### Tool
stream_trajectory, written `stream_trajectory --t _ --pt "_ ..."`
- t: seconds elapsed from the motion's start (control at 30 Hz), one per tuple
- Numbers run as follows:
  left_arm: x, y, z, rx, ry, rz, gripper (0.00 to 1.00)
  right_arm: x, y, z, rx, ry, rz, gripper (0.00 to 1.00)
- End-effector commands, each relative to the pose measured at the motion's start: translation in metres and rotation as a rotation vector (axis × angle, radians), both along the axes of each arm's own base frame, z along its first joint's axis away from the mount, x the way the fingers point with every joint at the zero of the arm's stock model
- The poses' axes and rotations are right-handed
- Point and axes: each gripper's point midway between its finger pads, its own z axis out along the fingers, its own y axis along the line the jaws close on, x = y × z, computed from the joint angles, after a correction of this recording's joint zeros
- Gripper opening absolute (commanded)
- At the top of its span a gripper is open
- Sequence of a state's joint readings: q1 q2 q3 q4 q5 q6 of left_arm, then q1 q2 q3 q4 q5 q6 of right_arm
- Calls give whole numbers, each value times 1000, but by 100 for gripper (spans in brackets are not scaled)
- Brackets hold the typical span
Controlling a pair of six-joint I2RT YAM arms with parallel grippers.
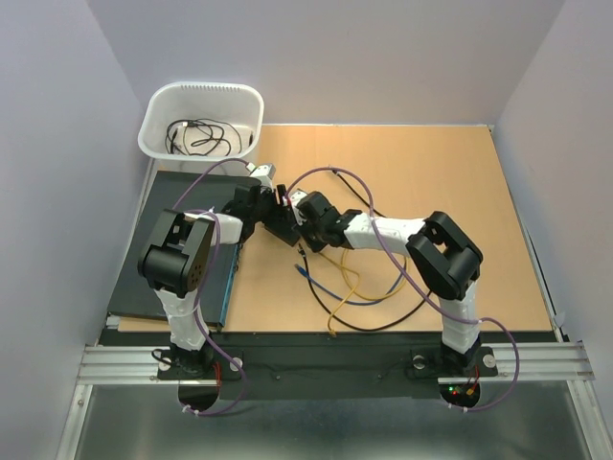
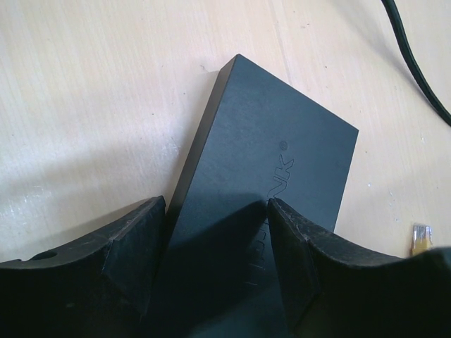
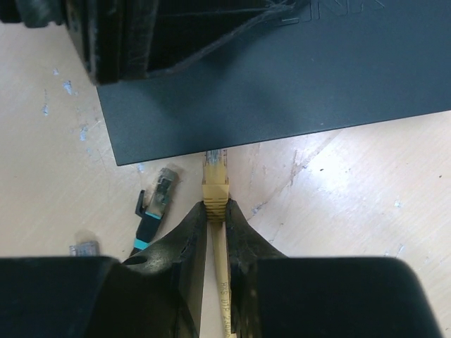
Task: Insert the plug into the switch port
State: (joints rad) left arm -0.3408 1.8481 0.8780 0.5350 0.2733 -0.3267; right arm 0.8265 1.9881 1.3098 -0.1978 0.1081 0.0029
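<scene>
On the wooden table [image 1: 431, 172] the two arms met left of centre, both bent in over the black switch [image 2: 268, 141], which lay flat on the bare wood. The left gripper [image 2: 215, 204] stood with its jaws well apart at the near end of the box. One finger [image 2: 134, 239] was against the side of the switch and the other [image 2: 303, 246] lay over its top face, so it was set on the box rather than clamped round it. The right gripper [image 3: 215, 211] was closed tight on the yellow cable [image 3: 224, 296], just behind the yellow boot of the plug [image 3: 215, 172]. The plug pointed straight at the facing edge of the switch, with its clear tip reaching that edge. The sockets along the edge were hidden from above, and whether the tip had entered one could not be told. Just left of the plug lay a loose connector with a teal boot [image 3: 156, 193], apart from the switch, and a clear connector [image 3: 83, 248] lay nearer the camera. Yellow, blue and black loose cables [image 1: 350, 287] curled across the table between the arms. A white basket [image 1: 206, 88] holding dark cords stood at the far left corner, behind a dark mat [image 1: 144, 278].
</scene>
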Motion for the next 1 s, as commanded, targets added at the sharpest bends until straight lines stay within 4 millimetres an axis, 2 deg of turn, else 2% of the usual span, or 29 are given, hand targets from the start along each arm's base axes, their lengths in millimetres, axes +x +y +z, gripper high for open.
stream_trajectory --t 0.0,0.2,0.4,0.67,0.77,0.9,0.93,0.97 --pt "-37 -17 -26 -10 142 -93 70 37 22 48 119 -131 11 0" --pt "-48 -28 -28 -16 159 -115 70 44 30 65 163 -170 46 1" --pt "-63 -46 -36 -12 177 -147 70 43 46 82 200 -191 153 0" --pt "-89 -44 -56 -11 246 -92 70 56 54 92 212 -223 131 1" --pt "-99 -46 -57 -51 263 -94 70 55 61 89 231 -204 144 0" --pt "-106 -56 -47 -118 249 -142 70 52 69 85 267 -200 177 0" --pt "-107 -56 -47 -122 250 -151 70 54 76 94 314 -234 198 0" --pt "-107 -58 -45 -128 244 -159 70 49 74 94 325 -240 204 1"
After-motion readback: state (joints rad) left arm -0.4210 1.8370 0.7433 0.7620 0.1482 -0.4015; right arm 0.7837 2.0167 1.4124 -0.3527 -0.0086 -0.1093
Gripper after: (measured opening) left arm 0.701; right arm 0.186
